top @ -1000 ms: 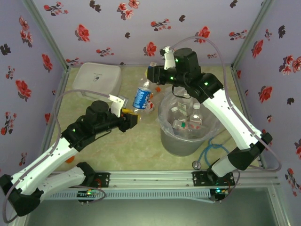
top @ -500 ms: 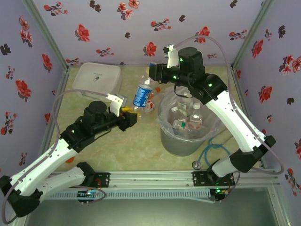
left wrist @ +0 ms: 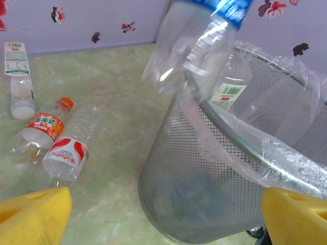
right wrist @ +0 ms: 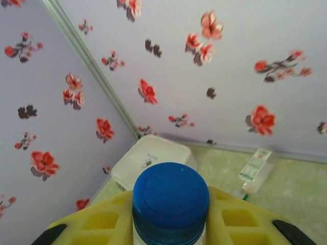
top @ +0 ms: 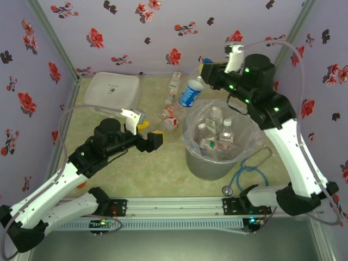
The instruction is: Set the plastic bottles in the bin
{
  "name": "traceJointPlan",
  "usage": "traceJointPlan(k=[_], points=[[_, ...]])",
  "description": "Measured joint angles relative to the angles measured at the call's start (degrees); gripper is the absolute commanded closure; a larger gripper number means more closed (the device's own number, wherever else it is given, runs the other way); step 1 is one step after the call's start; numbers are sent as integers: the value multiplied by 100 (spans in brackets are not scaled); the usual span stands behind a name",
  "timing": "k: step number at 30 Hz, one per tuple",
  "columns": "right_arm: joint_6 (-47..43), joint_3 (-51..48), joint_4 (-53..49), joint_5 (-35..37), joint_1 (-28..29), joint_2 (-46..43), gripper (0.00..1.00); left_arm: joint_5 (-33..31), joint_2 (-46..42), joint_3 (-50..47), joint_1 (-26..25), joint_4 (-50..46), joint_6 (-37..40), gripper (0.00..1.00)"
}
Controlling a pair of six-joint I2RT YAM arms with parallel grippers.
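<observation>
Left gripper: the left gripper (top: 153, 137) has just let go. A second ago it was closed on the bottom of the blue-labelled bottle; now its yellow pads (left wrist: 33, 214) stand wide apart with nothing between them, well above the table, near the left of the bin.
Bin: the bin (top: 209, 166) stands upright between the two arms, its clear liner folded over the rim. Several bottles in the bin (top: 218, 136) lie at the bottom.
Blue-labelled bottle: the blue-labelled bottle (top: 191, 93) has left the spot between the arms. It now hangs tilted in the air just beside the far left rim of the bin.
Right gripper: the right gripper (top: 205, 76) is clamped on the bottle's neck just below the blue cap (right wrist: 171, 200) and carries it alone, having swung back and to the right.
Meaning: the handover looks complete. What remains for this bottle is likely to bring it over the opening and drop it.
Loose bottles: three or more loose bottles (left wrist: 48, 138) lie on their sides left of the bin, untouched.
Table: the table (top: 152, 168) is pale, marbled and glossy. A blue tube (top: 244, 173) lies just right of the bin.
Far corner: a white lidded container (top: 114, 89) sits at the back left.
Room: lilac walls (top: 136, 32) printed with red and dark flowers close off three sides.
</observation>
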Motion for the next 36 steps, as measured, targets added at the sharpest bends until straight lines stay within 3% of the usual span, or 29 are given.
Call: traceJointPlan(k=[10,19,26,33,36], points=[[-664,-59,-603,737,-138,-1412,100,-15,310,-79,0,203,-131,4],[-525,-1401,-817,262,-109,-1093,100,107,1237,85,-157,946,-476,4],[-162,-2802,-103,192,260,-883,100,92,1611,85,-409,1283,-603,5],[-35,-4048,1069,455,264,-1113,100,68,1755,122,-435,1471,-645,5],[52,-4481,1073,428,313,-1161,100,28,1827,142,-444,1550,-647,5]])
